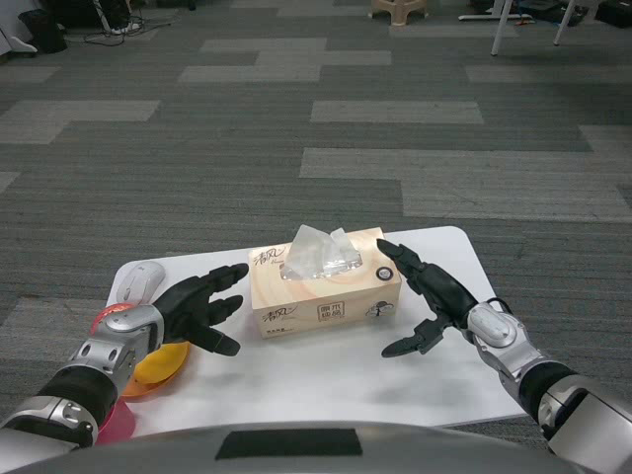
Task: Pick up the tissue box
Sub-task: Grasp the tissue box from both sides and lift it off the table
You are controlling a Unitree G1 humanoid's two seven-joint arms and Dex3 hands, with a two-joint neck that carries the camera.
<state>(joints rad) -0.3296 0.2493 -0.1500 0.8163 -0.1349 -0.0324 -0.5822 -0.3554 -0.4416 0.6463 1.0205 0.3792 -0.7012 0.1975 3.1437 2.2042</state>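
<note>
A light wood-coloured tissue box (324, 283) with a white tissue sticking out of its top lies in the middle of the white table (326, 375). My left hand (200, 309) hovers open just left of the box, fingertips almost at its left end. On the other side, my right hand (427, 294) is open against the box's right end, fingers up by the top corner and thumb low over the table. Neither hand grips the box.
A white computer mouse (136, 282) lies at the table's far left. Under my left forearm sit an orange bowl (156, 369) holding a yellow object and a pink container (114, 420). Grey carpet lies beyond the table.
</note>
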